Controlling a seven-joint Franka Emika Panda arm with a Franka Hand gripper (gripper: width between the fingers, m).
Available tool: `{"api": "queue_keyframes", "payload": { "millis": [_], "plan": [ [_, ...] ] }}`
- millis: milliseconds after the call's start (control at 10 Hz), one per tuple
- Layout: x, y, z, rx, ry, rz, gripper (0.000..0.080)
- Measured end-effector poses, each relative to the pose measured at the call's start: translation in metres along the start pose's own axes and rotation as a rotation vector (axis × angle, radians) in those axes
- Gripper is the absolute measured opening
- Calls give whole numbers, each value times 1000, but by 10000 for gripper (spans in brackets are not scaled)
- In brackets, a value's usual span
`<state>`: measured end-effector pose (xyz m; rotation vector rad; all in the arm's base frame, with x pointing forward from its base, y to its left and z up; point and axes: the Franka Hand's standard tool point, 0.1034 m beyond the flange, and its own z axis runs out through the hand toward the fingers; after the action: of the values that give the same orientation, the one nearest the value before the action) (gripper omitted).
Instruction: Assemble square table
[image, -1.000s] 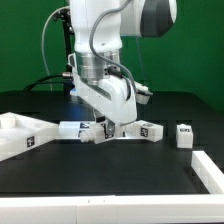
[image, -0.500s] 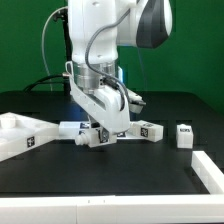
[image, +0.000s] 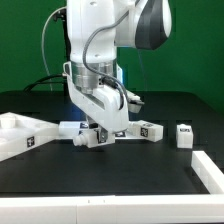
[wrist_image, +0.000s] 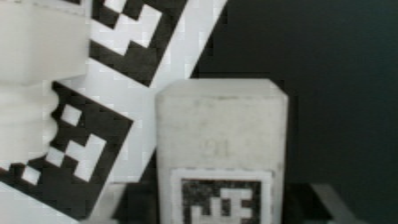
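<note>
My gripper is low over the black table in a row of white tagged legs. In the wrist view a white leg stands between my dark fingers, which sit against its two sides, its tag facing the camera. My gripper looks shut on this leg. Another tagged leg lies right beside it. In the exterior view a flat white tagged sheet lies to the left, and more legs lie to the right and further right. The square tabletop slab lies at the exterior view's left.
A white raised bar runs along the exterior view's right, and a white strip along the front edge. Black cables hang behind the arm. A green wall stands at the back.
Between one second and half a second ago the arm shifted a little toward the exterior view's left over the legs. Since then it has moved slightly further left.
</note>
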<state>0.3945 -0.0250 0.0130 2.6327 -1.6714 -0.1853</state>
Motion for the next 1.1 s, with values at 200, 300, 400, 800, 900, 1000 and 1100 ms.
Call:
{"api": "queue_keyframes", "payload": {
  "millis": [200,300,400,800,900,1000,1100],
  "plan": [
    [0,0,0,0,-1,-11,563],
    [1,1,-10,4,-25,-42,622],
    [5,2,-29,12,-68,-78,622],
    [31,-5,-66,63,-105,-106,649],
    [31,-5,-65,62,-105,-107,649],
    [31,-5,-65,61,-105,-115,649],
    [39,-1,-64,64,-99,-205,649]
  ]
}}
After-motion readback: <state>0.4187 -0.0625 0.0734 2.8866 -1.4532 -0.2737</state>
